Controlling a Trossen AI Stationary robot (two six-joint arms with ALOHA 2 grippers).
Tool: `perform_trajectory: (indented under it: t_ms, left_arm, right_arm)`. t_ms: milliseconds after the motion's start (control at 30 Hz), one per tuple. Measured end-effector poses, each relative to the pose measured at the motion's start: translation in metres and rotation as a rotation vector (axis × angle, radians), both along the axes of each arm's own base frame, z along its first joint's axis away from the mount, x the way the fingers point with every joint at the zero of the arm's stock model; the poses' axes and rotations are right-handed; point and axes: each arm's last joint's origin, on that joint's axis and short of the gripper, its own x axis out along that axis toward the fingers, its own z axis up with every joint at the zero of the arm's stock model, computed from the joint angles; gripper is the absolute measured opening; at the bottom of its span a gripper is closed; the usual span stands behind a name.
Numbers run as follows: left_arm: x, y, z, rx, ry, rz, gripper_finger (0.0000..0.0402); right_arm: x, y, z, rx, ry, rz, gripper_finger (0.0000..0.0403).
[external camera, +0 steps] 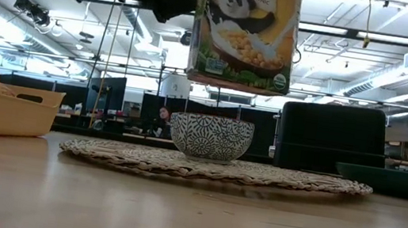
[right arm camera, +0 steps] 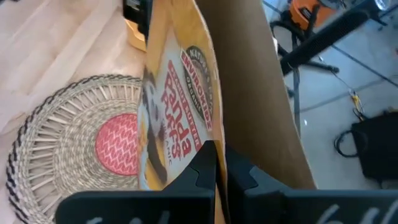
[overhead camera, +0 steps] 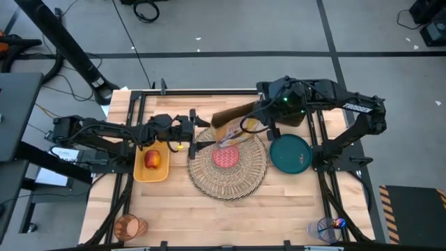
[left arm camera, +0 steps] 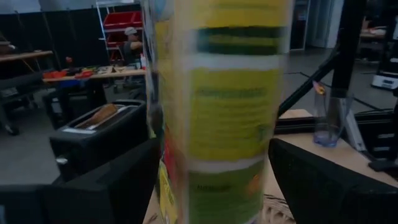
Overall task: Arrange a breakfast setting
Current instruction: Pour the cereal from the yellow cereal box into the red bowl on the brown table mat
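Your right gripper is pinched shut on the cereal box, holding it up over the bowl on the placemat. Your left gripper sits at the box's side, fingers spread apart. Apple lies in the yellow bin, plate beside the mat.

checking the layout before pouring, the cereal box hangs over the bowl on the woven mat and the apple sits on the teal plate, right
Not quite. The high view shows the apple in the yellow bin left of the woven mat; the teal plate is bare. The cereal box does hang over the bowl.
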Motion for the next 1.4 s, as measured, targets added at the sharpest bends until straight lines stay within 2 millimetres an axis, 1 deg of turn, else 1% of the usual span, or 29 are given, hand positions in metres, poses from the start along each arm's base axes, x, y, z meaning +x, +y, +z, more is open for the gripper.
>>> perform_trajectory:
  t_ms: [200,333,433,533,633,667,767,1000,1133,1267,1400]
  left_arm:
    - [0.000,0.003,0.001,-0.014,-0.017,0.013,0.0309]
    - [0.006,0.004,-0.003,-0.013,-0.037,0.050,0.0309]
    - [0.011,0.005,-0.007,-0.012,-0.062,0.051,0.0309]
    - [0.016,0.006,-0.010,-0.006,-0.058,0.053,0.0309]
    - [0.023,0.007,-0.009,-0.008,-0.055,0.065,0.0298]
    - [0.024,0.007,-0.009,-0.008,-0.051,0.066,0.0290]
    - [0.028,0.008,0.000,-0.008,-0.076,0.066,0.0253]
    - [0.032,0.008,0.010,-0.009,-0.091,0.068,0.0131]
    - [0.032,0.008,0.010,-0.009,-0.090,0.065,0.0077]
    - [0.032,0.008,0.012,-0.008,-0.105,0.065,0.0042]
    - [0.032,0.008,0.014,-0.006,-0.120,0.064,0.0025]
  right_arm:
    - [-0.002,-0.002,-0.002,0.016,0.018,-0.042,0.0006]
    - [0.000,-0.001,0.000,0.023,-0.001,-0.030,0.0007]
    - [0.003,0.001,0.004,0.033,-0.051,-0.010,0.0007]
    - [0.003,0.002,0.004,0.041,-0.061,0.007,0.0007]
    - [0.003,0.001,0.004,0.039,-0.053,0.006,0.0007]
    - [0.003,0.001,0.003,0.039,-0.050,0.006,0.0007]
    - [0.002,0.001,0.002,0.044,-0.035,0.003,0.0007]
    - [0.001,0.002,-0.004,0.057,0.006,-0.007,0.0007]
    - [0.001,0.002,-0.004,0.077,0.006,-0.024,0.0013]
    - [-0.001,0.001,-0.004,0.096,0.008,-0.056,0.0041]
    - [-0.009,0.002,0.001,0.106,-0.016,-0.062,0.0091]
